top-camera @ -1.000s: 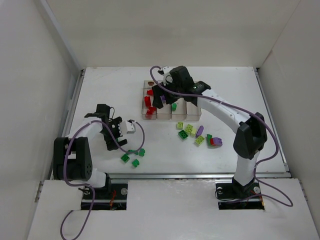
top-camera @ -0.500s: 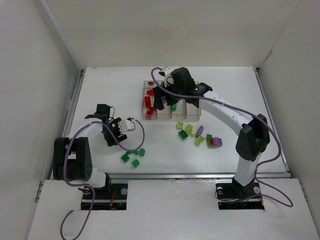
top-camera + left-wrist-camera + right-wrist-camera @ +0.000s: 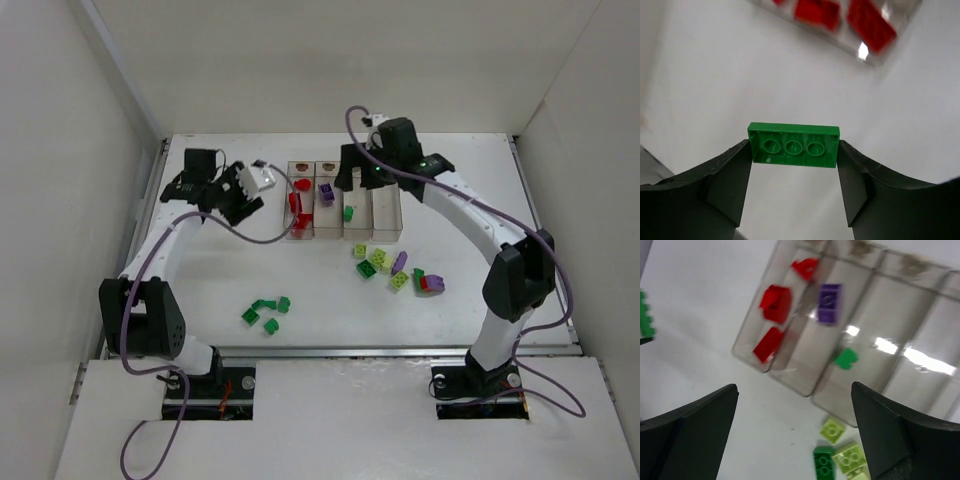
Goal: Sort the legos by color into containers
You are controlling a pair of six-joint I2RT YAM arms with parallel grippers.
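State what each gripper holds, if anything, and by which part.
Left gripper holds a green brick, clamped by its two short ends. Right gripper is open and holds nothing.

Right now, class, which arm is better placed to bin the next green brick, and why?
Left. The left gripper holds a green brick beside the bins; the right gripper hangs open, empty, above them.

Green brick [image 3: 793,145], hollow underside showing, clamped lengthwise in my left jaws. Containers [image 3: 388,212]: red legos [image 3: 296,205] in leftmost bin, purple brick [image 3: 326,190] next, green lego [image 3: 348,212] third. Other legos [image 3: 395,270] loose on counter [image 3: 450,200].
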